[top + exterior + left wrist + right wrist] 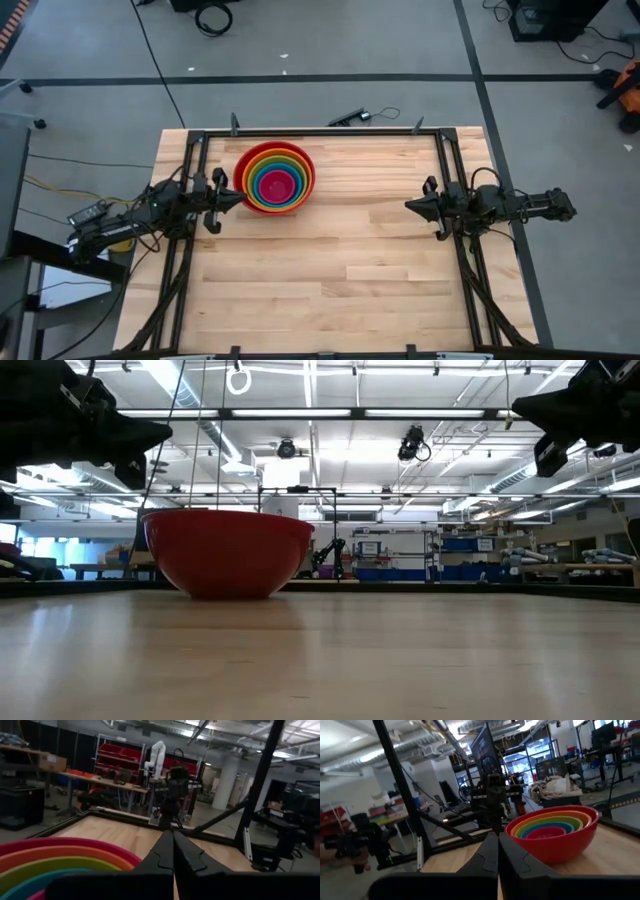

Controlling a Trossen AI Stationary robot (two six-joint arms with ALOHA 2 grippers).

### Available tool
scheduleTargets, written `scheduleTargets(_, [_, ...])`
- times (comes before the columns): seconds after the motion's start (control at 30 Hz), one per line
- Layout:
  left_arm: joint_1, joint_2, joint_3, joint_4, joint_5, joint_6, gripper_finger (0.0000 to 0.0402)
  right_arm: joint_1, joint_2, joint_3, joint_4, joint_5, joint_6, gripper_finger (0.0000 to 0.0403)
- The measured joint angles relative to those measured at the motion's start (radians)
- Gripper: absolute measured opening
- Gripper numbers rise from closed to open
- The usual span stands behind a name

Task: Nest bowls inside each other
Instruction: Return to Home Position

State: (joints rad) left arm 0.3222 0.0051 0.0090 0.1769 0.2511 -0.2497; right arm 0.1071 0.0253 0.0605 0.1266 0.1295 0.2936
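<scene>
The bowls sit nested as one stack (275,178) on the table's far left part: red outermost, then orange, yellow, green, blue, and magenta-pink in the middle. The red bowl's base rests on the wood (228,550). The stack also shows in the right wrist view (555,832), and its rims show in the left wrist view (65,862). My left gripper (240,198) hangs shut above the table just left of the stack, touching nothing. My right gripper (408,205) hangs shut over the right part, well away from the bowls.
A black metal frame (320,132) runs along the table's far edge and down both sides. Bare wood (330,280) spreads across the middle and near part of the table. Cables and gear lie on the floor beyond the table.
</scene>
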Motion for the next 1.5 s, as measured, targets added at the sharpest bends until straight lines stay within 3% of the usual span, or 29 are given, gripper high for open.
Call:
scheduleTargets(0.33, [-0.039,0.001,0.000,-0.038,-0.096,0.008,0.0000,0.017,0.011,-0.054,-0.038,0.043,0.049,0.0004])
scheduleTargets(0.53, [-0.063,0.001,0.000,-0.041,-0.117,-0.009,0.0000,0.014,0.011,-0.054,-0.038,0.153,0.024,0.0014])
scheduleTargets(1.5, [-0.064,0.001,-0.001,-0.048,-0.117,-0.028,0.0000,0.014,0.011,-0.054,-0.031,0.131,0.051,0.0029])
